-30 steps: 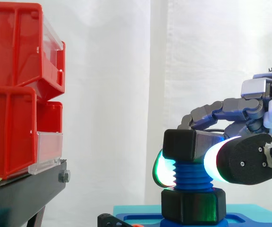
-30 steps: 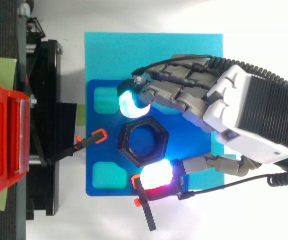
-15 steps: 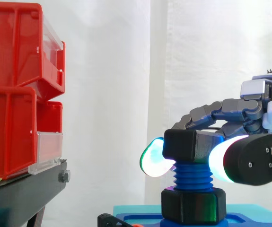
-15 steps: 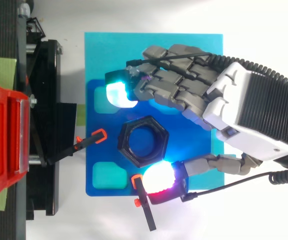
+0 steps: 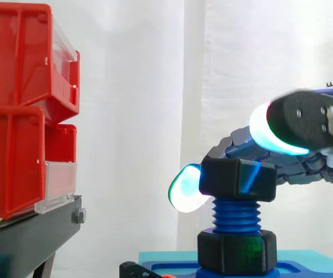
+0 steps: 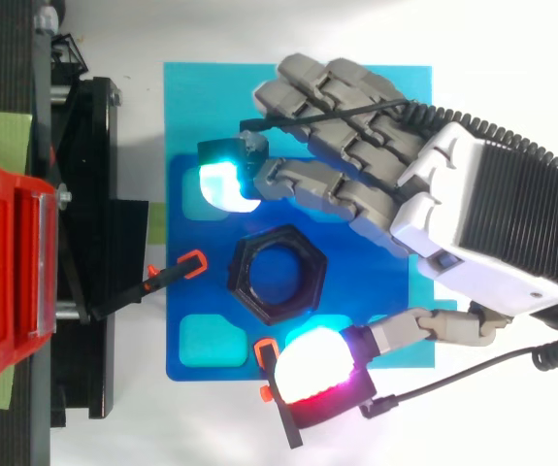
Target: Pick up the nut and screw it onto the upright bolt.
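Since the earlier frames the hand has let go: its fingers are spread open, clear of the black hexagonal plastic nut, which sits atop the blue threaded bolt, lower centre-right. Seemingly barely threaded, it may cock and jam if regripped off-centre.

A black hexagonal plastic nut sits over a blue rectangular plate. The hand lies right of the nut, its glowing fingertips spread on opposite sides, clear of it.
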